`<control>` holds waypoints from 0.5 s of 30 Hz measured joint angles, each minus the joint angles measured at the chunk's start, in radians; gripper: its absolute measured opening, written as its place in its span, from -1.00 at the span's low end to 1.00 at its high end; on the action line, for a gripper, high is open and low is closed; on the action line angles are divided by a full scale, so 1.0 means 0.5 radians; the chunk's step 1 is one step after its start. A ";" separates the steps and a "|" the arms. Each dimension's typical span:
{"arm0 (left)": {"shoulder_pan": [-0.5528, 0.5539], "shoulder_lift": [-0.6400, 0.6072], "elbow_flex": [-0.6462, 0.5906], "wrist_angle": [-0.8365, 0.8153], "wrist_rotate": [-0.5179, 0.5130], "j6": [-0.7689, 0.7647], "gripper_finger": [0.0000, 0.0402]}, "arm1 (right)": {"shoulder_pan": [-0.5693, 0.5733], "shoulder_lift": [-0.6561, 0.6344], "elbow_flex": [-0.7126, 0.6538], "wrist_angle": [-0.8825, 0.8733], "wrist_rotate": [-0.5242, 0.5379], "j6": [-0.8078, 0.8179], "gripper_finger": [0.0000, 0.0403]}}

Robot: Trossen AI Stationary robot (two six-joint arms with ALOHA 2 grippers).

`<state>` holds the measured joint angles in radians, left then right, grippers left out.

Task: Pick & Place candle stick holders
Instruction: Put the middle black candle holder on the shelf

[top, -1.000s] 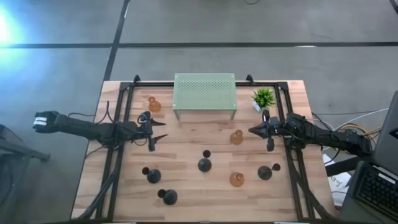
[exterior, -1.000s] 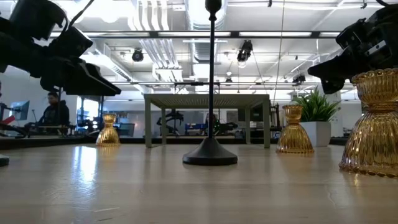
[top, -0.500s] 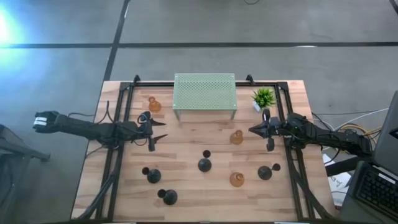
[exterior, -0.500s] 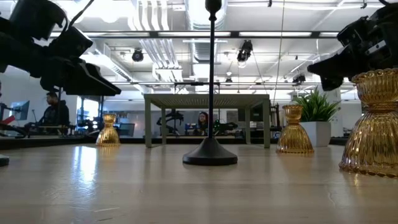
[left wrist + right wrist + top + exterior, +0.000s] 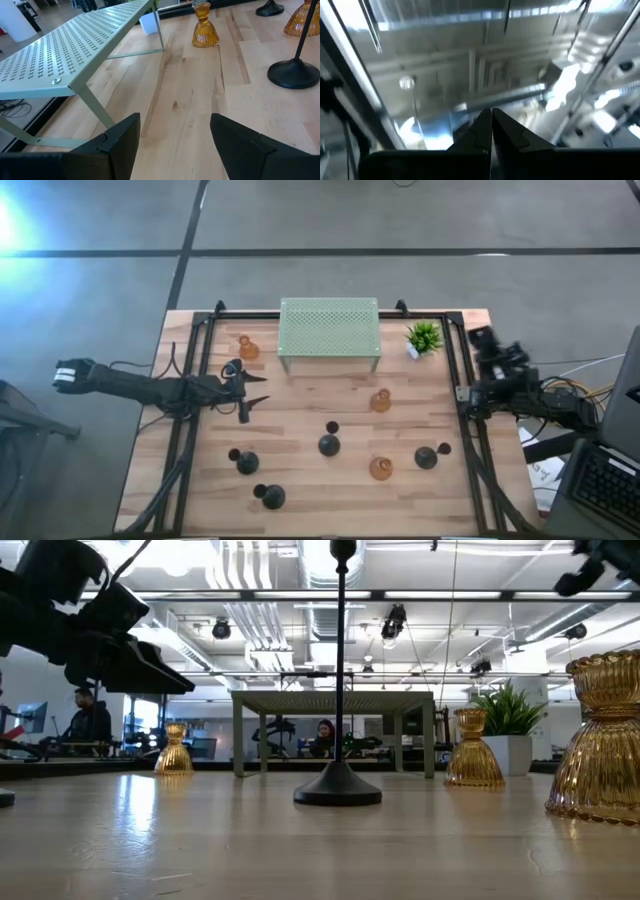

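Four black holders stand on their round bases on the wooden table: two near the front left [image 5: 247, 462] [image 5: 270, 497], one in the middle [image 5: 329, 444] and one to the right [image 5: 426, 457]. Three amber glass holders stand at the far left [image 5: 248, 348], right of centre [image 5: 380, 401] and front right [image 5: 380, 468]. My left gripper [image 5: 260, 391] hovers open and empty over the table's left half, and its wrist view [image 5: 172, 145] looks past the fingers at bare wood. My right gripper [image 5: 482, 337] is shut and empty, raised at the table's right edge, pointing up at the ceiling [image 5: 491, 114].
A green perforated metal shelf [image 5: 329, 333] stands at the far middle on thin legs. A small potted plant [image 5: 424, 336] sits to its right. Black frame rails [image 5: 185, 430] run along both table sides. People sit in the room behind the table [image 5: 88, 720].
My right gripper has drawn back from beside the right-of-centre amber holder toward the table's right edge, risen and tipped to point upward. The holders have stayed where they were.
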<state>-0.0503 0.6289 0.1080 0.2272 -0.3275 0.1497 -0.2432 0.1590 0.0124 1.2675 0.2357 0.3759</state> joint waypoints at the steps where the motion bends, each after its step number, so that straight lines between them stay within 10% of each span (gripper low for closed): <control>1: 0.000 0.000 0.000 0.000 -0.001 0.002 0.22 | 0.000 -0.005 0.013 0.075 0.005 -0.010 -0.96; 15: 0.005 0.003 0.000 0.082 -0.153 -0.075 0.22 | 0.002 0.383 1.109 -1.034 0.002 -1.073 -0.96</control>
<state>-0.0479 0.6302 0.1078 0.2683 -0.4040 0.1122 -0.2424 0.3505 0.5669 0.7507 0.2367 -0.1605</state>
